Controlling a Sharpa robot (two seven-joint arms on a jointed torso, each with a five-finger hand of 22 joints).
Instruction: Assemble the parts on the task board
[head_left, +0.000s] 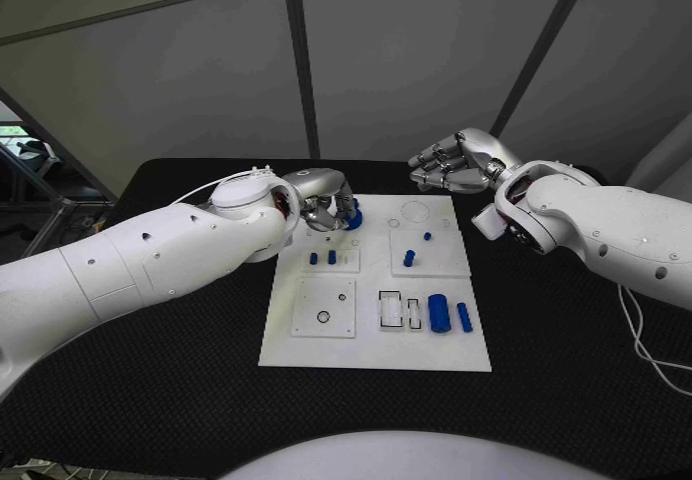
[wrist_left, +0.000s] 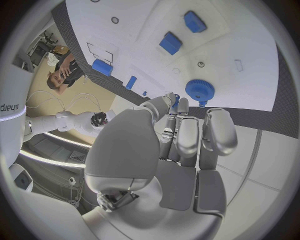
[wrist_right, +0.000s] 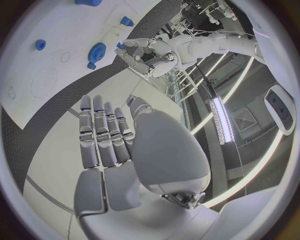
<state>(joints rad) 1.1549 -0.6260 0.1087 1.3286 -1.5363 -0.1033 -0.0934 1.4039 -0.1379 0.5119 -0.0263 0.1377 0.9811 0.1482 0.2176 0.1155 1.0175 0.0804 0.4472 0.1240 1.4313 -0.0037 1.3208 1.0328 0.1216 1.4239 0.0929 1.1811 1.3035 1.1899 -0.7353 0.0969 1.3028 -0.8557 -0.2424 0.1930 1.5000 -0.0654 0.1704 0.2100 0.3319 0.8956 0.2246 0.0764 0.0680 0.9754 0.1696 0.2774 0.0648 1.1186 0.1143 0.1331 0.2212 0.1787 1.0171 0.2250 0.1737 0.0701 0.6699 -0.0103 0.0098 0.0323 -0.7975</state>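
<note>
The white task board (head_left: 375, 345) lies mid-table. A blue gear (head_left: 355, 219) stands at its far edge, also seen from the left wrist as the gear (wrist_left: 200, 91). My left hand (head_left: 326, 204) hovers just beside the gear, and its thumb and a finger pinch a small blue part (wrist_left: 177, 102). My right hand (head_left: 453, 166) hangs above the board's far right corner, fingers (wrist_right: 100, 130) stretched out straight with nothing in them. Two short blue pegs (head_left: 322, 258) stand on the left plate, and two more blue pieces (head_left: 410, 258) on the right plate.
A thick blue cylinder (head_left: 438, 312) and a thinner one (head_left: 464, 316) lie at the board's near right, beside two rectangular slots (head_left: 389, 308). A square plate with a small ring hole (head_left: 323, 317) sits near left. Black table (head_left: 188, 370) surrounds the board.
</note>
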